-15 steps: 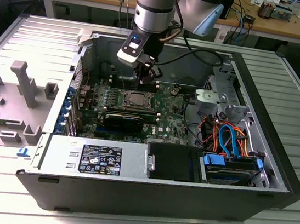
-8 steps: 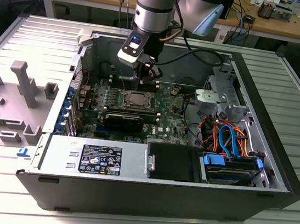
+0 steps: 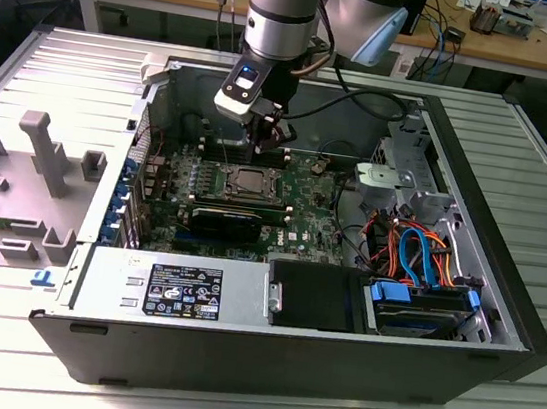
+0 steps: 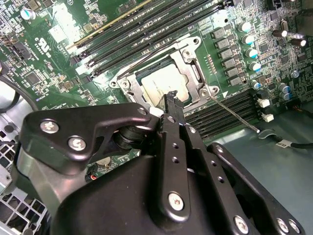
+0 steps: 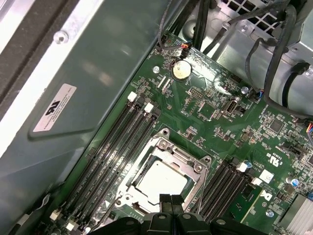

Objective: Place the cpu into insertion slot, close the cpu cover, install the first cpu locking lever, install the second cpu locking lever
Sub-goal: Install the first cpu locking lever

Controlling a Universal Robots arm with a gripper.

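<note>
The cpu (image 4: 168, 82) lies flat in the insertion slot (image 3: 246, 183) on the green motherboard, its silver-grey top showing in both wrist views (image 5: 161, 182). The silver cpu cover (image 4: 190, 58) is down around the chip, framing it. One thin wire locking lever (image 4: 234, 113) sticks out loose from a socket corner across the memory slots. My gripper (image 4: 171, 96) hangs just above the socket's edge, its black fingertips (image 5: 166, 199) pressed together with nothing between them. In the exterior view the gripper (image 3: 267, 146) sits just behind the socket.
Long black memory slots (image 5: 115, 147) flank the socket on both sides. Cable bundles (image 5: 274, 54) and a metal drive cage (image 3: 403, 176) stand to the exterior view's right, with the power supply (image 3: 177, 288) in front. The case wall (image 5: 93, 63) runs close along the board.
</note>
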